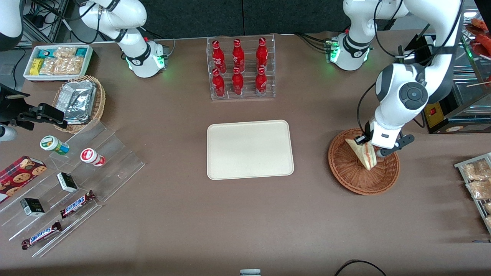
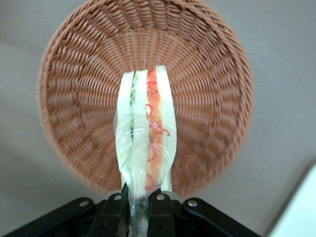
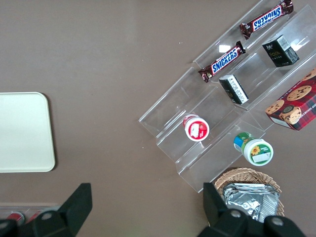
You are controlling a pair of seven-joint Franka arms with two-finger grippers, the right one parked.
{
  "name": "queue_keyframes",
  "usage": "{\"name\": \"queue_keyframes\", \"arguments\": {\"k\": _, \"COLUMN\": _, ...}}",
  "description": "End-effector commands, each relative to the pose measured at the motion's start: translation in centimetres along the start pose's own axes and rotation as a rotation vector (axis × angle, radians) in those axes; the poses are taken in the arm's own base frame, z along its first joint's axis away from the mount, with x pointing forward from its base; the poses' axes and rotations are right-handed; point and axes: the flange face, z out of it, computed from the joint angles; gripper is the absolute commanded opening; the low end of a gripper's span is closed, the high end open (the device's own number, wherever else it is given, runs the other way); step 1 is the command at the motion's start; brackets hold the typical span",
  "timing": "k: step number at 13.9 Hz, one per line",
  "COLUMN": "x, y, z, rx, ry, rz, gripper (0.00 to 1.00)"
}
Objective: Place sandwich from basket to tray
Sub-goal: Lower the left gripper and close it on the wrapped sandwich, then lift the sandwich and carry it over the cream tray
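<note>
Brown matte surface, shop-style layout: clear rack of red bottles farther from the front camera, flat cream-white rectangular tray mid-surface with nothing on it, wide shallow reddish-brown wicker basket toward the working arm's end.

Tool of the left arm is over the basket, fingers pressed in on the clear-wrapped triangular white-bread sandwich. Wrist view shows the two black fingers pinching the wedge across its bread faces at one end, wrap bunched between them.

Sandwich position: inside the basket footprint, standing on edge. Looks raised off the weave, but I can't confirm contact or clearance from these views.

Orientation: long axis runs straight away from the tool, toward the basket's centre in the wrist view. Cut edge with red-orange and pale filling layers faces the wrist camera. In the front view the wedge tilts, its pointed end nearer the front camera.

Handling, my read:
- Light, soft, compressible. Hard squeeze would crush the bread and push the filling out.
- Film is slick and loose, so it can slide over the bread.
- Grip across the flat bread faces is right, but it sits at one end, so the free end may sag or swing in transit.

Tray is well apart from the basket, toward the parked arm.
</note>
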Motion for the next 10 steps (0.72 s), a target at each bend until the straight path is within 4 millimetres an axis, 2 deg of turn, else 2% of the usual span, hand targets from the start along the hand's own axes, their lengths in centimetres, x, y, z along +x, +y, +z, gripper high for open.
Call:
{"name": "queue_keyframes", "arguments": {"k": 1, "x": -1.8, "y": 3.8, "z": -5.6, "rx": 0.042, "ry": -0.035, "rz": 0.063, "gripper": 0.0}}
{"name": "queue_keyframes", "arguments": {"k": 2, "x": -2.9, "y": 5.0, "z": -6.3, "rx": 0.049, "ry": -0.039, "rz": 0.091, "gripper": 0.0}}
{"name": "queue_keyframes", "arguments": {"k": 4, "x": -5.8, "y": 8.6, "z": -7.1, "rx": 0.041, "ry": -0.028, "rz": 0.12, "gripper": 0.0}}
{"name": "queue_keyframes", "arguments": {"k": 10, "x": -15.4, "y": 21.3, "z": -3.9, "rx": -0.018, "ry": -0.019, "rz": 0.156, "gripper": 0.0}}
